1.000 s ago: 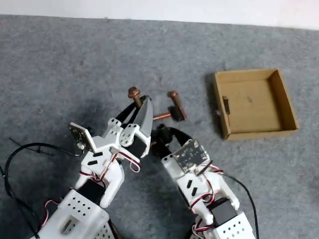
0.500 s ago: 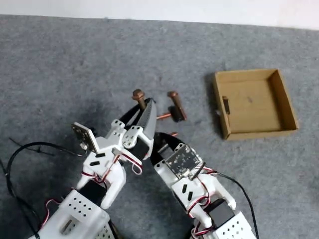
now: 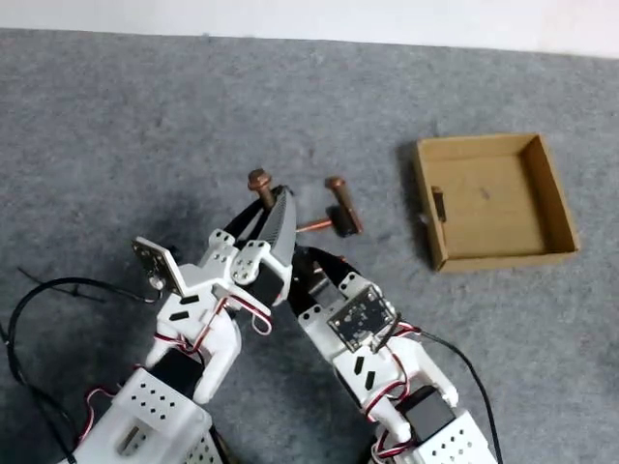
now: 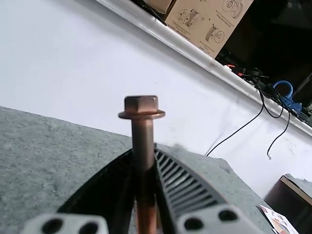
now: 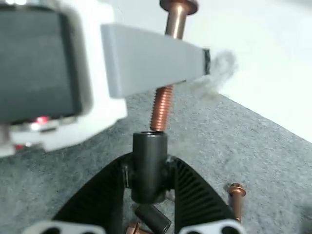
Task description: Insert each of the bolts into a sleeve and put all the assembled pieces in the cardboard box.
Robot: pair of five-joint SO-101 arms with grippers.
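My left gripper (image 3: 274,200) is shut on a copper bolt (image 3: 259,181), held head up and threads down (image 4: 142,141). Just below it my right gripper (image 5: 150,163) is shut on a black sleeve (image 5: 149,165) held upright. The bolt's threaded tip (image 5: 161,111) meets the sleeve's top opening. In the high view the right gripper (image 3: 311,263) sits partly under the left one. A second bolt (image 3: 338,198) with a black sleeve (image 3: 346,222) on its shank lies on the grey mat, and a third bolt (image 3: 314,225) lies beside it. The cardboard box (image 3: 493,203) stands at the right.
A loose black sleeve (image 5: 154,219) and a loose bolt (image 5: 236,196) lie on the mat below my right gripper. Grey mat (image 3: 145,126) covers the table, with open room at the left and far side. A white wall runs along the back edge.
The right gripper with the sleeve has moved left and in under the left gripper. The left gripper with the bolt swung slightly right, then came back.
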